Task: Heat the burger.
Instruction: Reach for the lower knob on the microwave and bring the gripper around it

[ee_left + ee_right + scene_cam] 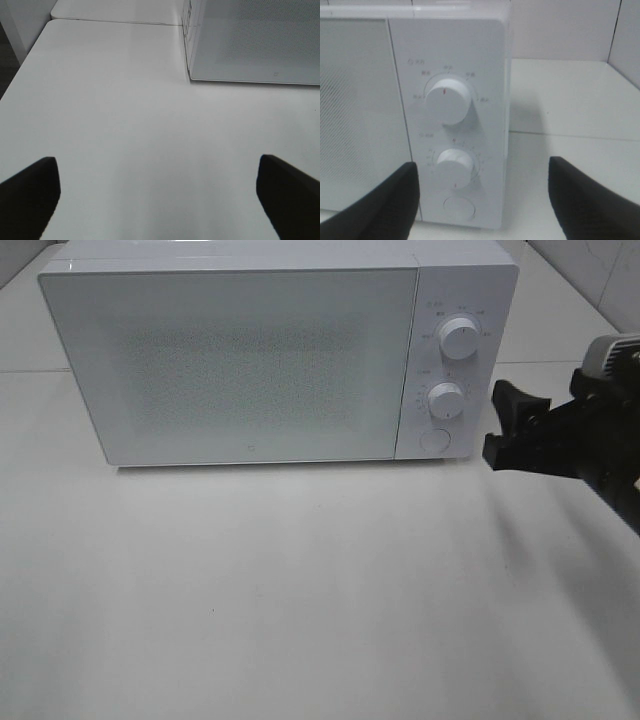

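One white microwave stands at the far side of the white surface, its single door shut. The door's dotted panel is hazy, so the burger shows in no view, and whether it lies behind that door I cannot tell.

On the control strip at the right of the door there are three controls, one above the other: two round knobs and one round button. The upper knob is the larger, and in the right wrist view it carries a small red mark. The lower knob sits below it, and the button is lowest, near the microwave's bottom edge.

Two end effectors are in view, each with two dark fingers. The right end effector hangs just right of the control strip, level with the lower knob and the button, apart from the casing. Its fingers stand well spread with nothing between them. Its wrist view looks straight at the controls.

The left end effector appears only in its own wrist view. Its fingers are spread to the full and hold nothing. It hangs over bare surface, with the microwave's left front corner farther off.
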Motion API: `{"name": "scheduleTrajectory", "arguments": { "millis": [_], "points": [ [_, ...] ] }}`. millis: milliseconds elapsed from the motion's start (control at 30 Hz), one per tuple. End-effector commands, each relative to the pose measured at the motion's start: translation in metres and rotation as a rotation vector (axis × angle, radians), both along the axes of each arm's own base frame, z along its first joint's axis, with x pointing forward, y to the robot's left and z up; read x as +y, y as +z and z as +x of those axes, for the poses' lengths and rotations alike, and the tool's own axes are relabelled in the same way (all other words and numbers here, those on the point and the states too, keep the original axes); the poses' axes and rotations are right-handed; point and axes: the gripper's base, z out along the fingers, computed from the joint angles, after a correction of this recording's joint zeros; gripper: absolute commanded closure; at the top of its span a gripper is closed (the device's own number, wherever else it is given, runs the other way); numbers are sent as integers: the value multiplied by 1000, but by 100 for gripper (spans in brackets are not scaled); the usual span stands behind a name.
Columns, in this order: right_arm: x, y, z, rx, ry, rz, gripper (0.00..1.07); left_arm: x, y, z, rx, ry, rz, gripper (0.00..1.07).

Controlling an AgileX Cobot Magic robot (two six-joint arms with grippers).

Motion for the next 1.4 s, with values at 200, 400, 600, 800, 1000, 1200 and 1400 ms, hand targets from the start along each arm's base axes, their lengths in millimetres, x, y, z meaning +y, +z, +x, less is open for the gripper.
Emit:
{"name": "scheduleTrajectory", "arguments": {
  "millis": [200,400,600,800,1000,1200,1400],
  "points": [
    [13,-7,10,-82,-37,29,35,0,0,-2,-15,0,-7,6],
    [22,-8,25,-89,-46,93,35,0,0,-2,-15,0,-7,6],
    [29,-13,36,-83,-47,90,35,0,0,-2,-15,0,-7,6],
    [44,-23,50,-70,-27,92,35,0,0,-2,-15,0,-7,6],
    [48,-24,58,-80,-31,93,35,0,0,-2,-15,0,-7,6],
    [50,-20,64,-89,-48,79,35,0,0,-2,-15,0,-7,6],
    [53,-24,71,-88,-54,79,35,0,0,-2,-15,0,-7,6]
  ]
}}
